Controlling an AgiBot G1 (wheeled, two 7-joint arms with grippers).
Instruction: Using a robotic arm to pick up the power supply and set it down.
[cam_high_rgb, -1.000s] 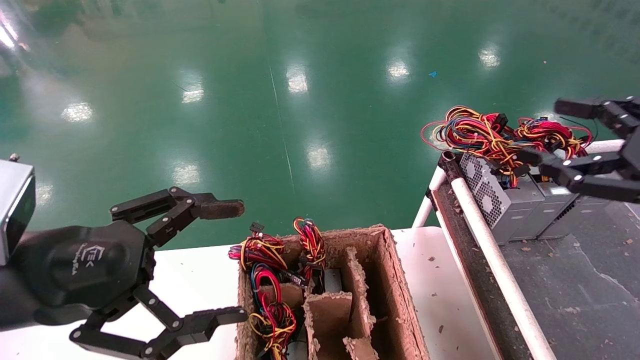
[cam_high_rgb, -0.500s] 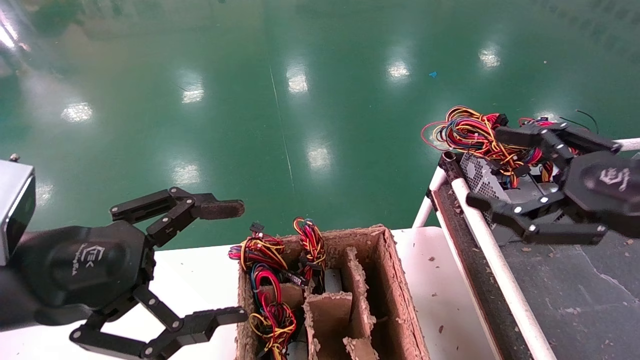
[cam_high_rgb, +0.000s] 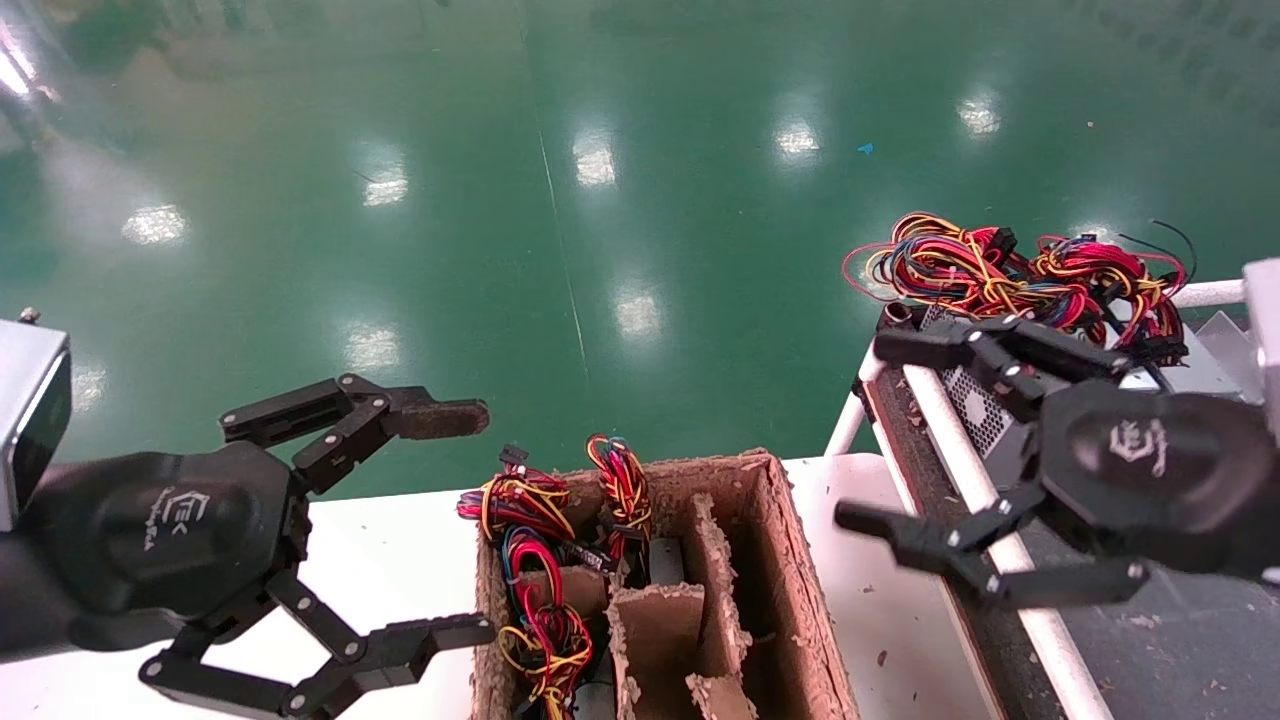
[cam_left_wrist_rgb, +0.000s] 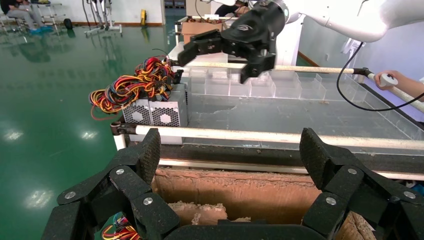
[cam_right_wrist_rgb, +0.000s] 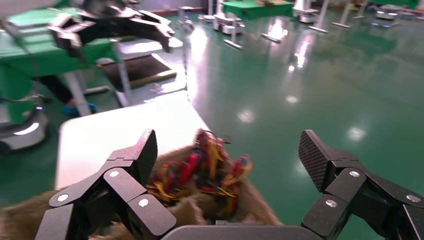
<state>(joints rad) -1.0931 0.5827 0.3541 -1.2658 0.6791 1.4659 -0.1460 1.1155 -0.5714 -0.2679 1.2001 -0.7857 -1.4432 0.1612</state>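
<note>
Right pincer (cam_high_rgb: 890, 440), jaws wide apart and empty, hovers at four o'clock between the conveyor-side power supply (cam_high_rgb: 975, 405) and the cardboard box (cam_high_rgb: 790, 560). Judged next: reach in for another unit. Left pincer (cam_high_rgb: 470, 520) idles, apart.

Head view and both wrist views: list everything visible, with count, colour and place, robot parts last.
Power supplies: at least two, silver-grey with wire bundles, at the conveyor's far end.
Conveyor: one, dark belt with white rails, on the robot's right.
Cardboard box: one, brown with dividers, on the white table.
Wired units: several, red-yellow-black wires, inside the box.
White table: one, under the box.
Floor: green, glossy.
Right gripper: black, open, over the gap between box and conveyor.
Left gripper: black, open, left of the box.
</note>
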